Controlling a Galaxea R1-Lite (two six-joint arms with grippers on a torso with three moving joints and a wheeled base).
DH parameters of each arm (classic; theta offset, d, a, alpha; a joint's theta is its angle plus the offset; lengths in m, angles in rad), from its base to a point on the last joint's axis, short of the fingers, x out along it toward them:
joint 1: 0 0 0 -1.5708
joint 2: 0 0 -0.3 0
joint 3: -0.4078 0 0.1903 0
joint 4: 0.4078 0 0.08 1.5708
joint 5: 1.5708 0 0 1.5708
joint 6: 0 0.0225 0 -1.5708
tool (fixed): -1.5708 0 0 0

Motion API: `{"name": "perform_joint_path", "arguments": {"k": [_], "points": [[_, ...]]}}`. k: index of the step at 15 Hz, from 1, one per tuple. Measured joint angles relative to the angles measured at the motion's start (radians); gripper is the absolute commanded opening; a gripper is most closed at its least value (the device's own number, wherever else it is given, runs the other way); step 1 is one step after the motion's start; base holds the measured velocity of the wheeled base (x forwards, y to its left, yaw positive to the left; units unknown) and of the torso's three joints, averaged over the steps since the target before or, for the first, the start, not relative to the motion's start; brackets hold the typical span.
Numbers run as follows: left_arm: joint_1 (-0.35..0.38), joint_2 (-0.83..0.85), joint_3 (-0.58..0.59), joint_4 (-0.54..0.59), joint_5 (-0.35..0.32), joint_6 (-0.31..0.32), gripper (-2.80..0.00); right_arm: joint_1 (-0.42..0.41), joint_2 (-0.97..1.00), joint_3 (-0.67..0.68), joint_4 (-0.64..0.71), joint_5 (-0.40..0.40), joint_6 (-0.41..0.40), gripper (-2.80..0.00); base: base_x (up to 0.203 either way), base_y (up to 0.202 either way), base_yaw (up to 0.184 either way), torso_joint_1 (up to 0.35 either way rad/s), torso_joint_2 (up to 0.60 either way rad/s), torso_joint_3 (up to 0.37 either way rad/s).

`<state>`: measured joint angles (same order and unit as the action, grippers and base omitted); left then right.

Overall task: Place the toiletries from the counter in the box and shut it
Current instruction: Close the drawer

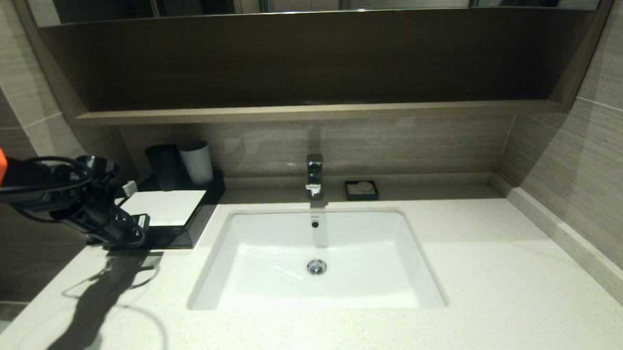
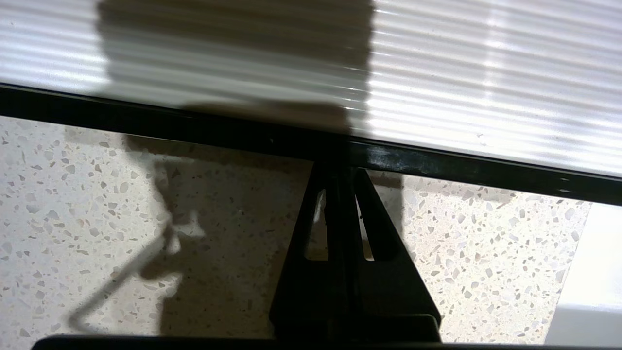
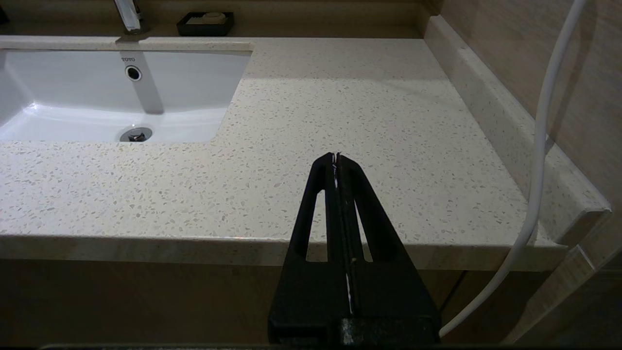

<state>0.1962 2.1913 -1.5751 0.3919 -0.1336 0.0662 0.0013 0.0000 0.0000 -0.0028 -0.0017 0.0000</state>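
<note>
The box [image 1: 168,207], flat and black with a white top panel, sits at the back left of the counter [image 1: 479,273], beside the sink [image 1: 272,240]. No drawer shows sticking out of it. My left gripper [image 1: 139,234] is shut and empty at the box's front left edge. In the left wrist view its tips [image 2: 340,167] touch the box's black front rim [image 2: 437,165], below the ribbed white panel [image 2: 461,73]. My right gripper [image 3: 336,155] is shut and empty, hanging off the counter's front right edge [image 3: 146,248]. The toiletries are out of view.
A black cup [image 1: 165,166] and a white cup [image 1: 196,161] stand behind the box. The faucet [image 1: 314,175] and a small black soap dish [image 1: 361,189] are at the back. A wooden shelf [image 1: 314,112] overhangs. A white cable [image 3: 539,146] hangs by the right wall.
</note>
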Motion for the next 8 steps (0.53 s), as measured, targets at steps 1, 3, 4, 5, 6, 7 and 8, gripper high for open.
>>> {"name": "perform_joint_path", "arguments": {"k": [1, 3, 4, 5, 6, 7, 8], "points": [[0.0, 0.002, -0.003, 0.0, 0.0, 0.0, -2.8, 0.0, 0.0, 0.0, 0.0, 0.0, 0.0, -2.8, 0.0, 0.0, 0.0, 0.0, 0.0, 0.0], [0.0, -0.001, -0.005, -0.002, 0.001, -0.011, -2.8, 0.0, 0.0, 0.0, 0.0, 0.0, 0.0, -2.8, 0.0, 0.0, 0.0, 0.0, 0.0, 0.0], [0.0, -0.004, -0.006, -0.003, 0.001, -0.025, -2.8, 0.0, 0.0, 0.0, 0.0, 0.0, 0.0, -2.8, 0.0, 0.0, 0.0, 0.0, 0.0, 0.0], [0.0, -0.009, -0.006, -0.005, 0.001, -0.031, -2.8, 0.0, 0.0, 0.0, 0.0, 0.0, 0.0, -2.8, 0.0, 0.0, 0.0, 0.0, 0.0, 0.0], [-0.001, -0.012, -0.006, -0.007, 0.001, -0.032, -2.8, 0.0, 0.0, 0.0, 0.0, 0.0, 0.0, -2.8, 0.0, 0.0, 0.0, 0.0, 0.0, 0.0], [-0.002, -0.017, -0.006, -0.007, 0.001, -0.033, -2.8, 0.0, 0.0, 0.0, 0.0, 0.0, 0.0, -2.8, 0.0, 0.0, 0.0, 0.0, 0.0, 0.0], [-0.003, -0.025, -0.003, -0.019, -0.003, -0.034, -2.8, 0.0, 0.0, 0.0, 0.0, 0.0, 0.0, -2.8, 0.0, 0.0, 0.0, 0.0, 0.0, 0.0]]}}
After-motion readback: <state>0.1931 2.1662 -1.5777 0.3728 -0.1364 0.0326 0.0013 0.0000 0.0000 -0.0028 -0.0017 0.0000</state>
